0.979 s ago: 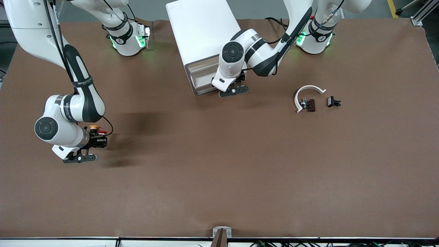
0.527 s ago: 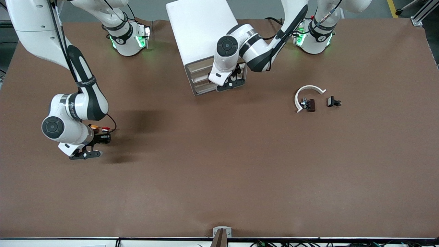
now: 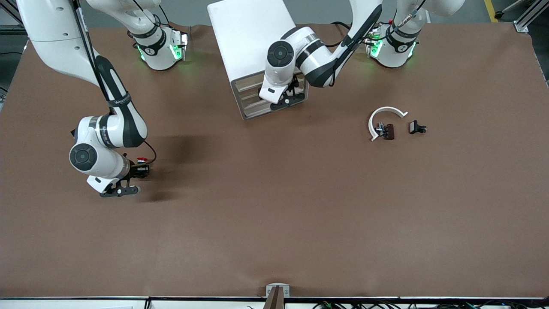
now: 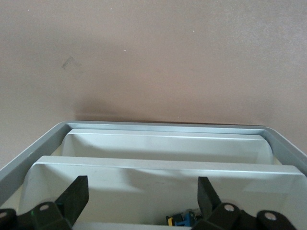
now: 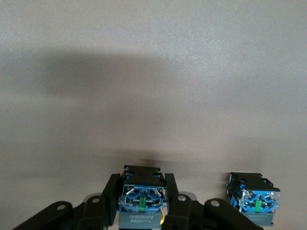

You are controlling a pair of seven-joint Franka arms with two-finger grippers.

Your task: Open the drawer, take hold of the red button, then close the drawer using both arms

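Meanwhile, both arms are working at separate ends of the table.
Over the brown table (image 3: 274,214), the right gripper (image 5: 142,211) is clenching the button (image 5: 142,203), a second button (image 5: 252,205) lying beside it; the left gripper (image 4: 139,201), fingers spread, is hovering at the cabinet (image 3: 251,38), over a drawer (image 4: 163,184) standing slightly out.

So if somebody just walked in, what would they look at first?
Probably the right claw, shut on the red-capped button over the right arm's end of the brown table. Then the left claw, open, at the front of the white cabinet, where a drawer sticks out.
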